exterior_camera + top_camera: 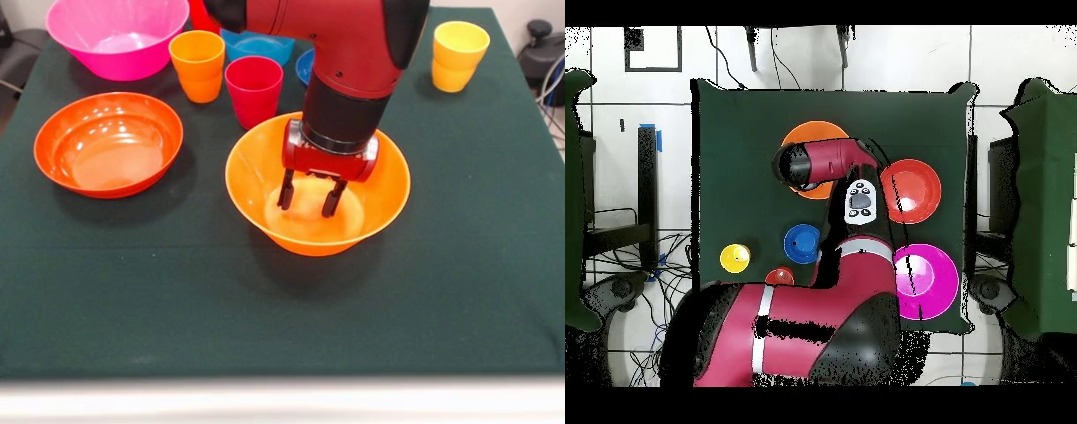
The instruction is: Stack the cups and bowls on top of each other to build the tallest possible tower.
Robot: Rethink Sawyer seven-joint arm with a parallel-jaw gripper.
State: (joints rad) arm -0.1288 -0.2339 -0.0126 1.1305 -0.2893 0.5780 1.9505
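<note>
My claw (pixel 310 196) hangs inside the big yellow-orange bowl (pixel 384 190), its two fingers pointing straight down over the bowl's middle, apart with a clear gap between them and nothing in that gap. The tips look close to the bowl's floor; I cannot tell whether they touch it. In the overhead view my arm covers the claw, and only an arc of the bowl (pixel 815 130) shows.

That bowl stands near the middle of the tabletop (pixel 459 291) and holds nothing, so I judge the tower is not yet begun and this is its base. What the next move turns on, I think, is the red-pink cup (pixel 253 90): it stands upright, mouth up, just beyond the bowl's far rim, slightly to the left of my claw in the front view. Its long axis is vertical, so I would come down on it from above. The orange cup (pixel 198 64) is next to it on the left, and the yellow cup (pixel 458 55) is well apart at the far right. The orange-red bowl (pixel 62 141) sits alone to the left, the pink bowl (pixel 79 35) behind it
</note>
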